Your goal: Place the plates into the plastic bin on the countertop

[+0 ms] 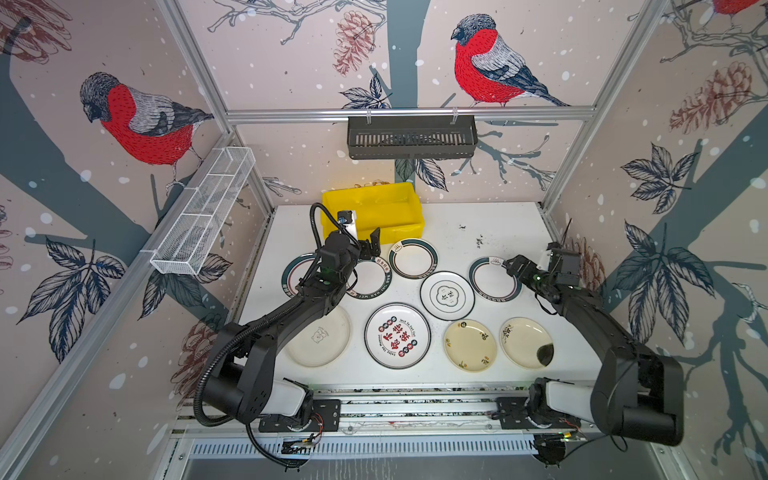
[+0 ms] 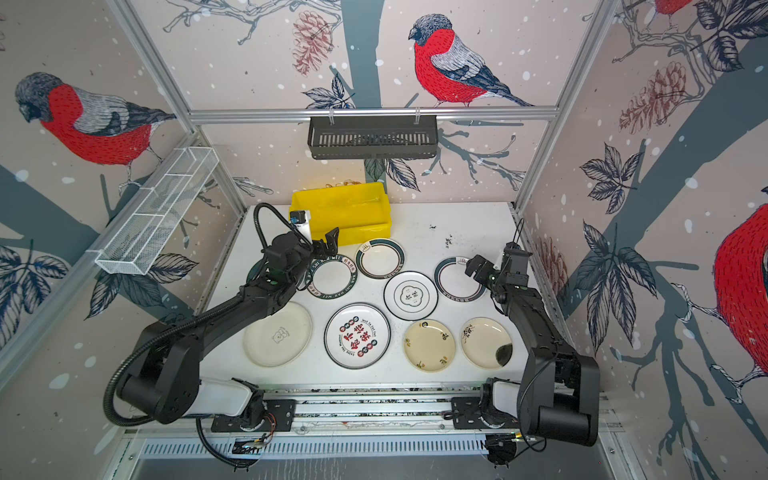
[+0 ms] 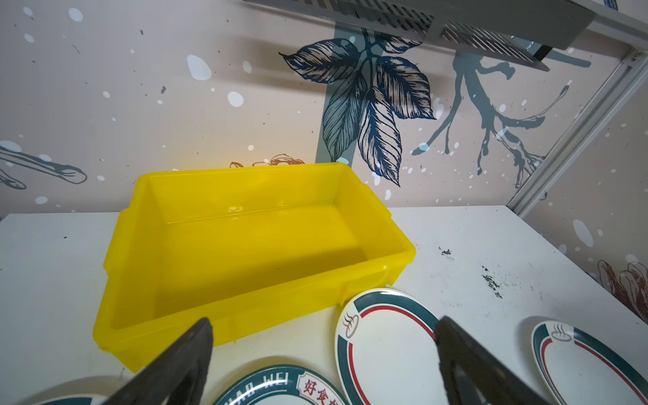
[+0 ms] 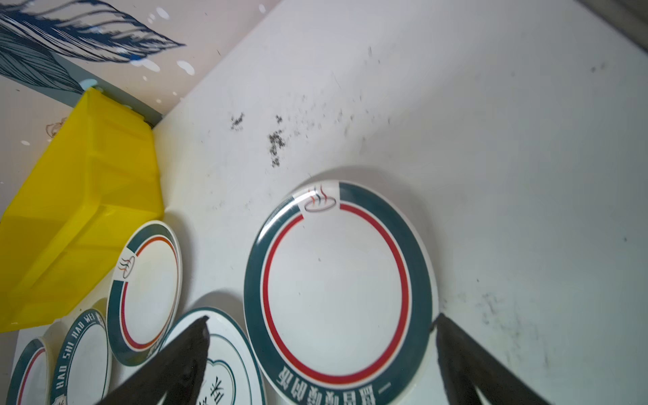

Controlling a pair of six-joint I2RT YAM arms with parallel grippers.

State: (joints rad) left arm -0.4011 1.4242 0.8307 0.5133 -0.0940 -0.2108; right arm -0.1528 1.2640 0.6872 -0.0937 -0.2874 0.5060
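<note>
Nine plates in both top views, all flat on the countertop and all outside the plastic bin, which sits at the back against the wall. By kind that's three green-banded plates, one lettered-rim plate, one thin-lined white plate, one red-character plate and three cream plates along the front. From above, the left arm covers most of the leftmost green-banded plate, and the arm's wrist camera hides the bin's near left corner. The left wrist view fills that in, showing the whole tub and its bare yellow floor, but only four plates. The right wrist view shows five plates, and the red ring inside each green band reads clearly there. The left gripper hangs just in front of the bin's front wall, above the lettered-rim plate, with its jaws spread wide and nothing between them. The right gripper is just as wide and carries nothing. The rightmost green-banded plate lies in front of its fingers, and they don't touch it. There are two arms and one bin. One slotted basket hangs on the back rail, and one wire-mesh tray sits on the left wall.
</note>
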